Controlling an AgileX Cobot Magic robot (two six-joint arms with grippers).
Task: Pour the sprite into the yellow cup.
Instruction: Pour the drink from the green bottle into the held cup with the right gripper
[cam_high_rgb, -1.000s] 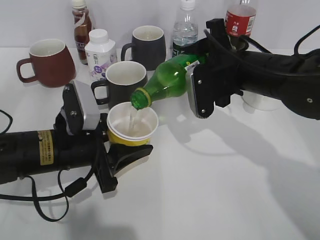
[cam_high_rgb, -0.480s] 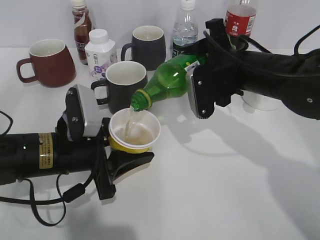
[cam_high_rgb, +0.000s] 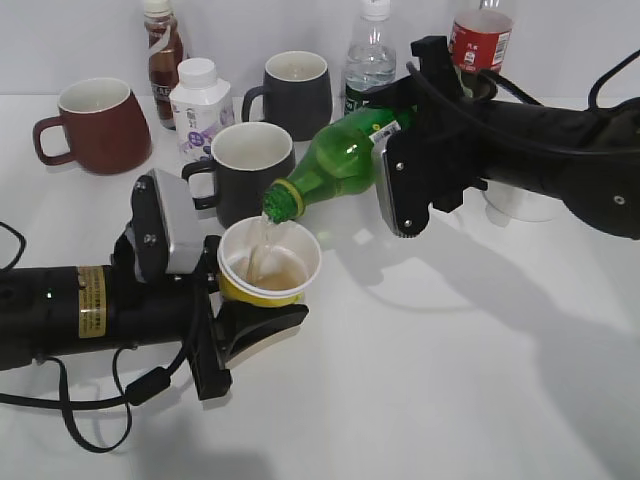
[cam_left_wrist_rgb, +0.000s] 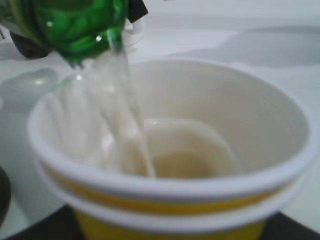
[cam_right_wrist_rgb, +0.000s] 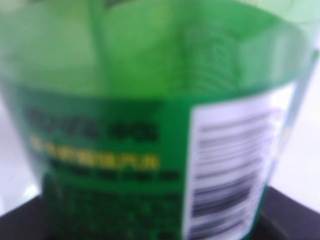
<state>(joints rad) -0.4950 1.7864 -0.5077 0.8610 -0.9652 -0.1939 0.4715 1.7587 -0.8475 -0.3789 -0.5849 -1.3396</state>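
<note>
The sprite (cam_high_rgb: 345, 157) is a green translucent bottle, tilted neck-down to the left with its open mouth over the yellow cup (cam_high_rgb: 268, 264). My right gripper (cam_high_rgb: 400, 175) is shut on the bottle's labelled body, which fills the right wrist view (cam_right_wrist_rgb: 150, 125). My left gripper (cam_high_rgb: 215, 290) is shut on the yellow cup and holds it under the bottle's mouth. In the left wrist view a clear stream falls from the green neck (cam_left_wrist_rgb: 85, 25) into the cup (cam_left_wrist_rgb: 175, 150), which has pale liquid at its bottom.
Two dark mugs (cam_high_rgb: 245, 165) (cam_high_rgb: 295, 92) and a dark-red mug (cam_high_rgb: 95, 125) stand behind the cup. A white milk bottle (cam_high_rgb: 200, 105), a brown bottle (cam_high_rgb: 163, 55), a water bottle (cam_high_rgb: 370, 60) and a red-label cola bottle (cam_high_rgb: 480, 35) line the back. A white cup (cam_high_rgb: 520, 205) is at right.
The cup and left gripper shifted slightly right under the bottle's mouth a second ago, then held. The liquid in the cup has risen. The bottle has barely moved.
</note>
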